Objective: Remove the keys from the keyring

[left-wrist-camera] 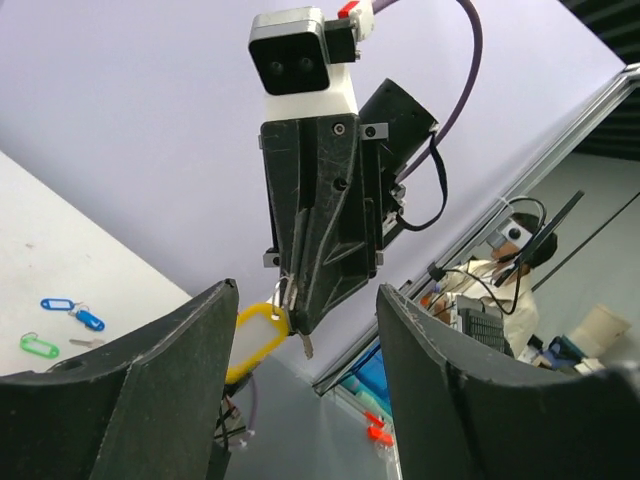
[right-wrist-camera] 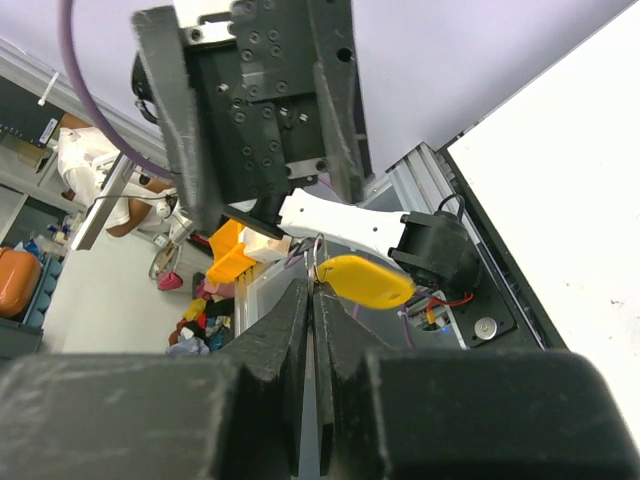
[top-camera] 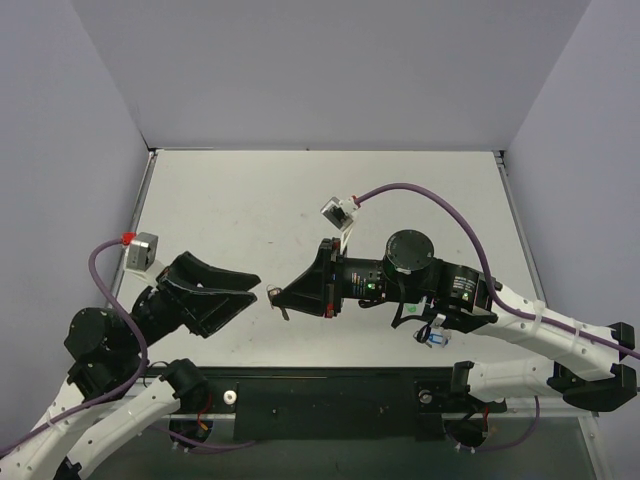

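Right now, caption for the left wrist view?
The right gripper, shut on the keyring with the yellow key dangling, framed by the open left fingers.

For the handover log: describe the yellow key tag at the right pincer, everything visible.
The yellow key tag is a flat oval of glossy yellow plastic. The left wrist view shows a pale label window in its face. It hangs in mid-air, tilted sideways, from the thin silver keyring, which the shut right pincer pinches at its tips. The open left pincer stands close; contact cannot be told.
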You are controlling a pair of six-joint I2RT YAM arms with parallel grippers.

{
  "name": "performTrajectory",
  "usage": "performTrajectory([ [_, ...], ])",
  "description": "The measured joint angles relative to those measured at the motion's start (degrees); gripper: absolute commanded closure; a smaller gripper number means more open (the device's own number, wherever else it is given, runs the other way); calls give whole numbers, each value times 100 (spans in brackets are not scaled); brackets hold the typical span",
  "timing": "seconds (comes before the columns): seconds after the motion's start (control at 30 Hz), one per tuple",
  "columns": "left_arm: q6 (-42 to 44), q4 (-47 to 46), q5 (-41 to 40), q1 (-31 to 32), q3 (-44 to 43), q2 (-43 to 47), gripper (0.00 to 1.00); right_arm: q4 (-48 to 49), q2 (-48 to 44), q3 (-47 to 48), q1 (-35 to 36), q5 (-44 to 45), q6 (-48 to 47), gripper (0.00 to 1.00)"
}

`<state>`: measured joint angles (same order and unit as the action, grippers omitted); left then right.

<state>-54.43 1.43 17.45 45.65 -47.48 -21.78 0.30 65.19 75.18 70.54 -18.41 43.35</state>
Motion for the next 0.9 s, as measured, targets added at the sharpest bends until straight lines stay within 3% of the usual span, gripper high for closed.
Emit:
performTrajectory([
  [0.23, -555, -590, -247, 0, 717, 140, 42, 81, 0, 0, 0, -2, 9, 100],
  [0.9, -807, -1117, -262, 0, 831, 70, 60, 131, 68, 0, 0, -4, 11, 100],
])
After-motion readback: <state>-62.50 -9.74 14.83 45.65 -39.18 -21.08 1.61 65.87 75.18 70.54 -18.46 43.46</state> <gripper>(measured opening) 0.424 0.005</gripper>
